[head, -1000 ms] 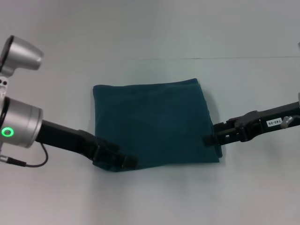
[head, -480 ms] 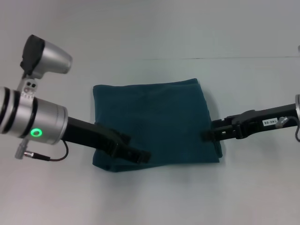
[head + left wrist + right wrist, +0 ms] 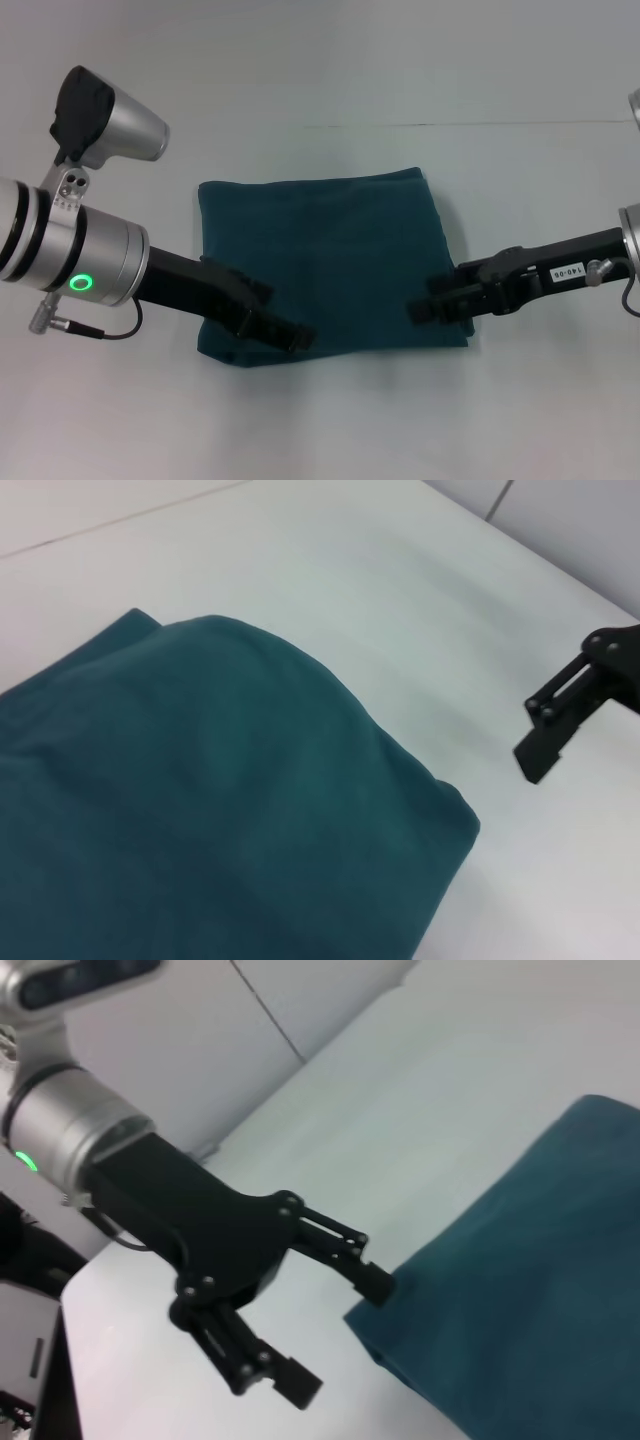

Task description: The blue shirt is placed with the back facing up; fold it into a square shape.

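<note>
Blue shirt (image 3: 325, 262) lies folded into a roughly square pad at the middle of the white surface (image 3: 330, 60), its edges fairly even and the near right corner rounded and thick with layers. Fabric is plain dark teal, no print visible.

My left gripper (image 3: 285, 335) sits low over the shirt's near left corner, arm reaching in from the left. In the right wrist view this gripper (image 3: 335, 1335) shows its fingers (image 3: 365, 1275) spread wide apart: one fingertip is at the shirt's (image 3: 530, 1290) edge, the other is off the cloth over bare surface. Nothing is held between them.

My right gripper (image 3: 422, 305) is at the shirt's near right edge, arm coming in from the right, tip overlapping the fabric in the head view. The left wrist view shows this gripper (image 3: 555, 738) over bare surface, apart from the shirt's (image 3: 220, 810) rounded corner. Its fingers are spread apart.
</note>
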`<action>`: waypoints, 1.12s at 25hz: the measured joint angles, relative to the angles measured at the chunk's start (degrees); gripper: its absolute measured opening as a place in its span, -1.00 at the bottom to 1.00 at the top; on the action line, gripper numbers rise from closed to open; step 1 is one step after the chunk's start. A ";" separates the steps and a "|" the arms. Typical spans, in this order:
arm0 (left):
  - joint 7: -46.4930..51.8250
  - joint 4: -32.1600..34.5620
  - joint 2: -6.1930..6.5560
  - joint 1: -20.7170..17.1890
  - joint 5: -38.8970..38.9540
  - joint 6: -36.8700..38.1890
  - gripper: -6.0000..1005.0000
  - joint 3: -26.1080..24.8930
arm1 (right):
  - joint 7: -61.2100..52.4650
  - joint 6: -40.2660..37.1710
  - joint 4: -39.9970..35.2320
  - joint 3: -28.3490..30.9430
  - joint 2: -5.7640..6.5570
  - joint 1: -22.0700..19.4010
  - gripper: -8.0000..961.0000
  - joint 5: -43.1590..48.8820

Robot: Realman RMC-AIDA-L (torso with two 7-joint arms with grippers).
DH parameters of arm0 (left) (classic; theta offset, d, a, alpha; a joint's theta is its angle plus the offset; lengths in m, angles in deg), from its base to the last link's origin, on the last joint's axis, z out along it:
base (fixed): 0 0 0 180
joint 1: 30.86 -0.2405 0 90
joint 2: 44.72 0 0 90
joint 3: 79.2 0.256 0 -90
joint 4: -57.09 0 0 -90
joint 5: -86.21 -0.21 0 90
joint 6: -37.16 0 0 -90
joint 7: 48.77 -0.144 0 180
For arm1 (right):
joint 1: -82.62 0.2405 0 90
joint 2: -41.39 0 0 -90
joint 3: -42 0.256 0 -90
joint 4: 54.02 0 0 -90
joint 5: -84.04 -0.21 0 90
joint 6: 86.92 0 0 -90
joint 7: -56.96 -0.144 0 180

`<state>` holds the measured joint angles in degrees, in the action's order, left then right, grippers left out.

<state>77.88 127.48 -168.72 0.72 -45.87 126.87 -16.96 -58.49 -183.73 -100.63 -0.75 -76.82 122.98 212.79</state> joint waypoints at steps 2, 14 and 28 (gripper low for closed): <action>-0.02 -0.01 0.00 0.01 -0.36 -0.05 0.86 0.01 | -0.08 -0.26 -0.12 0.14 0.10 -0.03 0.66 -0.04; 1.98 0.02 -0.01 1.82 -2.84 0.44 0.86 0.24 | -0.62 -0.18 0.22 0.82 1.45 -0.48 0.66 -1.28; 4.00 3.59 -0.11 0.87 -2.30 -0.44 0.86 5.22 | -0.81 -0.27 0.47 1.17 1.32 -0.46 0.66 -1.38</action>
<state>81.88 131.07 -168.82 1.59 -48.17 126.43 -11.74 -59.30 -184.00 -100.16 0.42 -75.50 122.52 211.41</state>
